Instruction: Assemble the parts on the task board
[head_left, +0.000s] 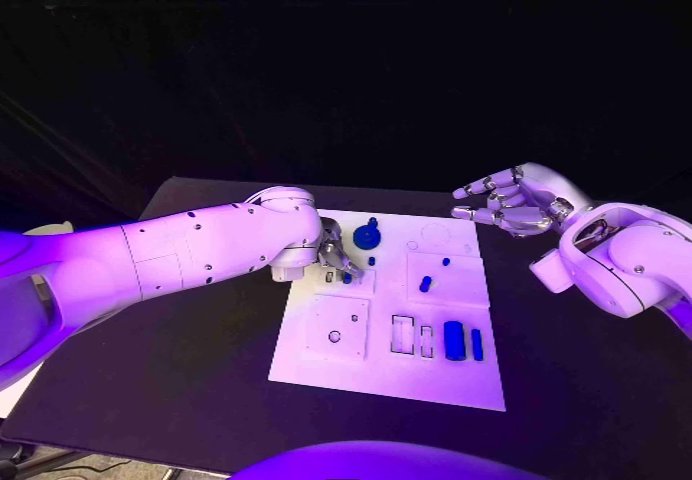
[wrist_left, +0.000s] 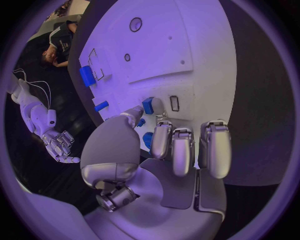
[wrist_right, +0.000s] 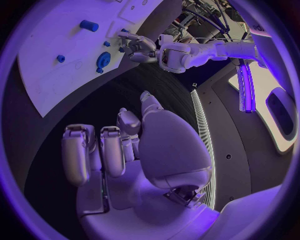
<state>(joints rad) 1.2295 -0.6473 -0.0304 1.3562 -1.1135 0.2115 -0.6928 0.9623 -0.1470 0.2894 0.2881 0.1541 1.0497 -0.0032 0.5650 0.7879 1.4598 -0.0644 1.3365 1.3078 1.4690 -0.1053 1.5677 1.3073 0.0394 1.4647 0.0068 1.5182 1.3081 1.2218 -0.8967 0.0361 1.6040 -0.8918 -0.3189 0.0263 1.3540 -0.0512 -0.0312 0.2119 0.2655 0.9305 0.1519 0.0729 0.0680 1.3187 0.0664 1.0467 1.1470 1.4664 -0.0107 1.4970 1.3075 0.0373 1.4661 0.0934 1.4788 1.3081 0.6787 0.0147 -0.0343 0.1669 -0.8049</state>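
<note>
The white task board (head_left: 387, 345) lies in the middle of the black table. My left hand (head_left: 335, 258) is low over its far left part, and thumb and a finger pinch a small blue part (wrist_left: 148, 105) just above the board. A round blue part (head_left: 368, 236) stands beside that hand. Small blue pieces (head_left: 426, 284) lie mid-board. A large blue block (head_left: 456, 340) and a slim one (head_left: 477, 344) sit at the near right. My right hand (head_left: 508, 203) hovers beyond the board's far right corner, fingers apart, holding nothing.
Empty rectangular slots (head_left: 413, 335) sit next to the large block, and a round hole (head_left: 335, 337) lies at the near left. Bare black table (head_left: 173, 360) surrounds the board. The right wrist view shows the board (wrist_right: 56, 75), the round part (wrist_right: 103, 60) and my left hand (wrist_right: 139, 46).
</note>
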